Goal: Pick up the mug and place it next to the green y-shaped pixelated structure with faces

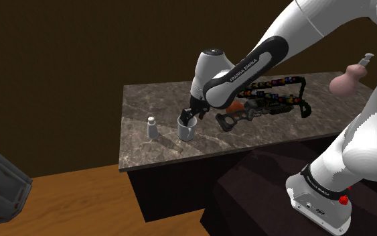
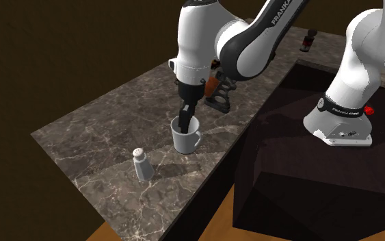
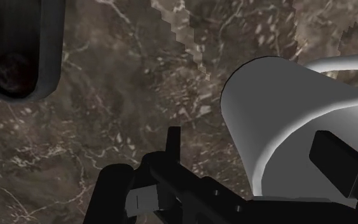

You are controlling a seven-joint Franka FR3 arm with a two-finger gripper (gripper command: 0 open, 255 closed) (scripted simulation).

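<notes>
A white mug [image 1: 187, 129] [image 2: 186, 139] stands upright near the front of the marble counter [image 1: 153, 151]. My black gripper [image 1: 191, 115] [image 2: 186, 118] is lowered onto the mug's rim and is open. In the wrist view the mug [image 3: 279, 108] has its wall between my fingers, one finger [image 3: 336, 159] over its inside and the other outside, and neither visibly presses it. A dark pixelated structure with small coloured marks [image 1: 277, 95] lies further back on the counter, toward the shoulder view's right. A black forked piece [image 1: 232, 121] [image 2: 219, 99] sits between it and the mug.
A small grey shaker [image 1: 153, 127] [image 2: 141, 164] stands beside the mug, near the counter's front edge. An orange object [image 1: 234, 106] lies behind my arm. A pink pump bottle stands at the far right. My dark stand [image 2: 307, 171] adjoins the counter.
</notes>
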